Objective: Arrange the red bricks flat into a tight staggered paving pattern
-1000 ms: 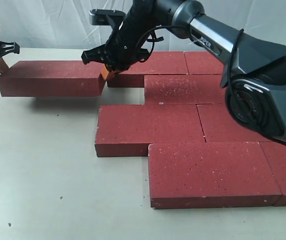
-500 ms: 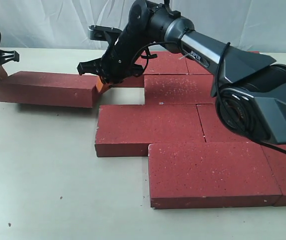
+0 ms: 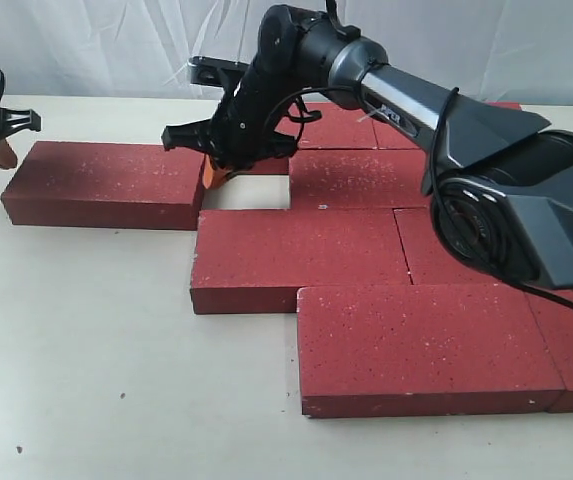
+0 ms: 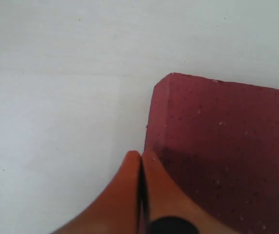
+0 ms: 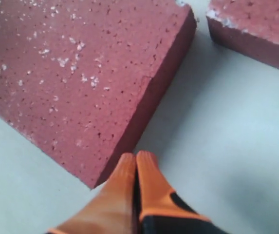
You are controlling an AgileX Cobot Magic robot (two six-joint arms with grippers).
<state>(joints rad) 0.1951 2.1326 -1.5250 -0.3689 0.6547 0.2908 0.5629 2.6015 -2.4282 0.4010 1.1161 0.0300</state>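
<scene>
One loose red brick [image 3: 106, 180] lies flat on the table, left of the paved group. In the left wrist view its end corner [image 4: 227, 146] sits just beside my left gripper [image 4: 140, 156], which is shut with nothing between the fingers. That left gripper [image 3: 4, 155] hovers at the brick's far-left end. My right gripper [image 3: 213, 172] is shut and empty too, its tips at the brick's right end, in the slot before the paved bricks. The right wrist view shows this brick [image 5: 81, 73] next to the right gripper [image 5: 136, 158], and a neighbouring brick [image 5: 256, 24] across bare table.
Several red bricks lie paved in staggered rows: a front one [image 3: 426, 340], a middle one [image 3: 301, 255], and back ones [image 3: 366, 175], [image 3: 331, 125]. A small bare slot [image 3: 251, 192] separates the loose brick from them. The right arm [image 3: 416, 95] reaches over the back rows.
The loose brick, raised off the table between the two grippers a second ago, has come down and now lies flat. Both grippers stay at its ends.
</scene>
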